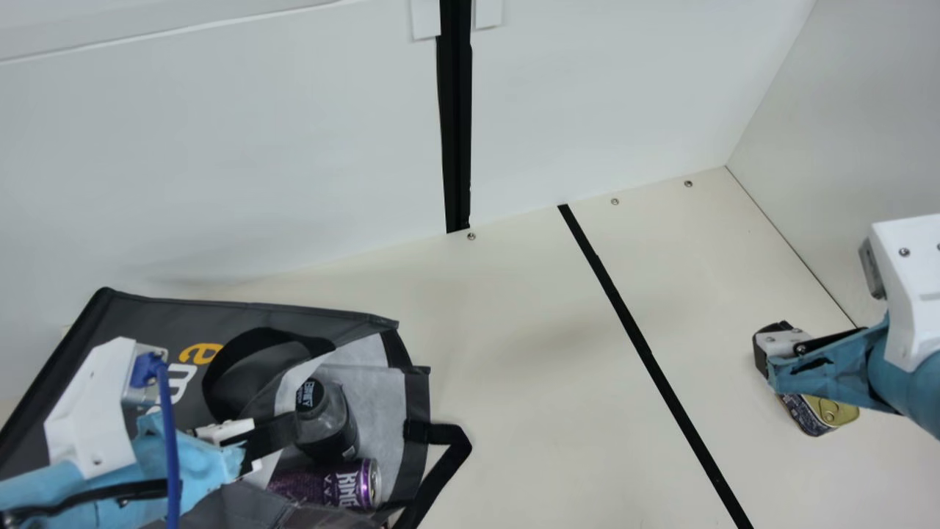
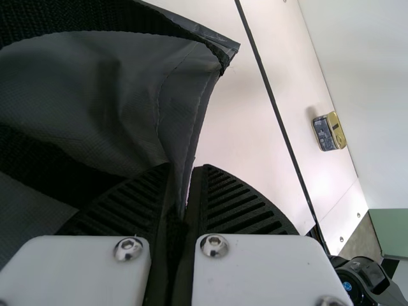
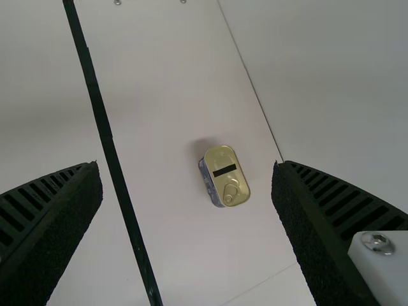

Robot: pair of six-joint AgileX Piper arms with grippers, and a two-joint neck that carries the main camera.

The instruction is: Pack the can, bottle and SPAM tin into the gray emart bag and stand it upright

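On a cream tabletop [image 1: 514, 330], the left gripper [image 1: 290, 432] is closed on a fold of the gray fabric emart bag [image 1: 147, 316], the cloth pinched between its black ribbed fingers. The bag lies on its side with yellow and white lettering on its face, its mouth open toward the main view's right. Just inside the opening rests a purple cylindrical metal can [image 1: 356, 485] with a silver rim, on its side. Beside it and farther in the main view is a dark, rounded bottle [image 1: 327, 426] with a black cap, also inside the bag, against the pale lining. One black strap handle [image 1: 452, 441] loops out beyond the mouth.

Across a straight black stripe [image 1: 646, 353], well apart from the bag, the SPAM tin [image 1: 833, 411], a rounded rectangular metal container with a gold pull-ring lid and dark printed sides, sits lid up on the tabletop. The right gripper [image 1: 765, 353] is open above it, its fingers spread wide and touching nothing. Beyond, small round metal fittings line the tabletop's far edge below white panels [image 1: 257, 147] parted by a black upright strip [image 1: 455, 110].
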